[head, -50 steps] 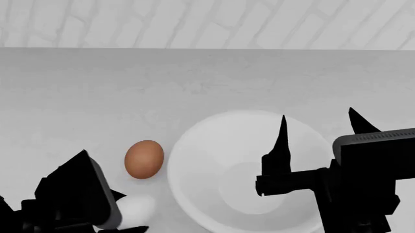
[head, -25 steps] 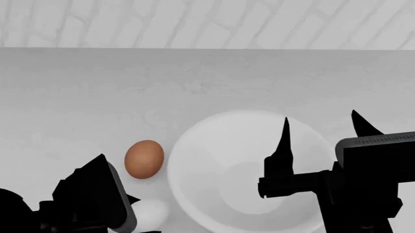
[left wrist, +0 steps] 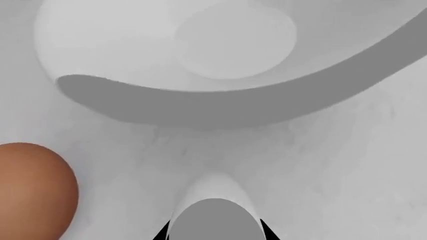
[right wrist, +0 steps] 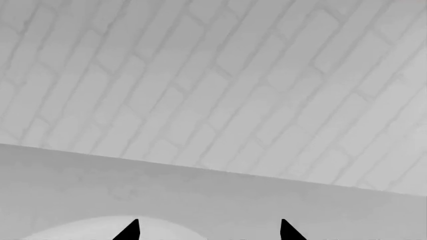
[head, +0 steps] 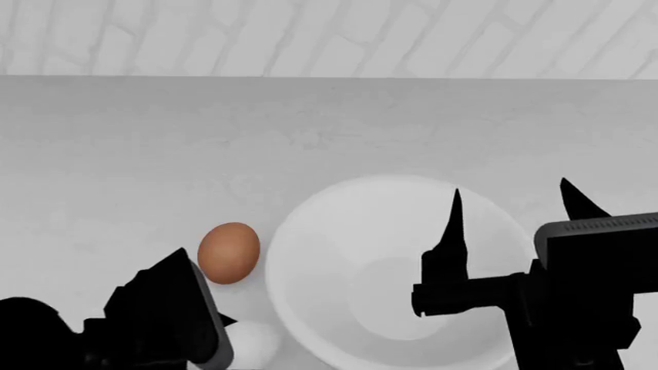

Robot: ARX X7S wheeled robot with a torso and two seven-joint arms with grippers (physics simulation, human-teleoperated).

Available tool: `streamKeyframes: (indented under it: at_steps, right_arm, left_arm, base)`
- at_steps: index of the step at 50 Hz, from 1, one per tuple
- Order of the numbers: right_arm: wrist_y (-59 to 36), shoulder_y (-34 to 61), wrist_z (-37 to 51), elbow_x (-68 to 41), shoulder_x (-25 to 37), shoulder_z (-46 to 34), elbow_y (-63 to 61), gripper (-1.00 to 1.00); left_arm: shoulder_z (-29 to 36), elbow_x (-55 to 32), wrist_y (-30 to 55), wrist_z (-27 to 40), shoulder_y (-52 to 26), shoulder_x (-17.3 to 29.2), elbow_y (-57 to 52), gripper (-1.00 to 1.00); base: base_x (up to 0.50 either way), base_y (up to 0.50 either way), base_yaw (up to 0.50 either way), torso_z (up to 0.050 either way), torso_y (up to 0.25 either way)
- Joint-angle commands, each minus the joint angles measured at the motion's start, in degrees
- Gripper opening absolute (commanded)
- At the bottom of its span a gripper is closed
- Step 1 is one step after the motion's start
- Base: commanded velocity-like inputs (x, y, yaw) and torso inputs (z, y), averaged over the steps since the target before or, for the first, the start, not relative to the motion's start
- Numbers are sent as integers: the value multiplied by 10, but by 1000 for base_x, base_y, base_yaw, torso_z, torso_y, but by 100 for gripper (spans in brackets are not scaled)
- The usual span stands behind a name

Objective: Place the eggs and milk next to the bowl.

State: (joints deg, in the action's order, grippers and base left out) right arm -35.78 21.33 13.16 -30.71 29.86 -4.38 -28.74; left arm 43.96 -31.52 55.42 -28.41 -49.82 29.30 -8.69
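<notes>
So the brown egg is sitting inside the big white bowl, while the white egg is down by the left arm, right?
Not quite. The brown egg lies on the counter just outside the bowl, beside its rim, not in it. The head view shows this, and the left wrist view agrees. The white egg is indeed down by the left arm.

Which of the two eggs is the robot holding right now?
The white egg, seemingly pinched in the left arm's jaws beside the bowl. The reddish-brown egg lies free on the counter, apart from both arms.
</notes>
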Motion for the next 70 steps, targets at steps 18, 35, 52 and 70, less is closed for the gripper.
streamKeyframes:
  at_steps: [18, 35, 52, 70]
  right_arm:
    - [-1, -4, -3, 3, -2, 8, 0, 100]
    - [4, -5, -2, 4, -1, 7, 4, 100]
    - [9, -9, -2, 3, -1, 8, 7, 100]
    - [8, -8, 1, 0, 1, 7, 1, 100]
  left_arm:
    - [15, -5, -11, -11, 3, -20, 38, -100]
    - [18, -1, -20, -11, 1, -24, 49, 100]
    - [11, -13, -6, -5, -1, -13, 23, 100]
    - [-20, -38, 17, 9, -9, 5, -13, 100]
  base:
    - [1, -1, -1, 0, 0]
    - [1, -1, -2, 0, 0]
    - [0, -1, -2, 0, 0]
    - [0, 0, 0, 0, 0]
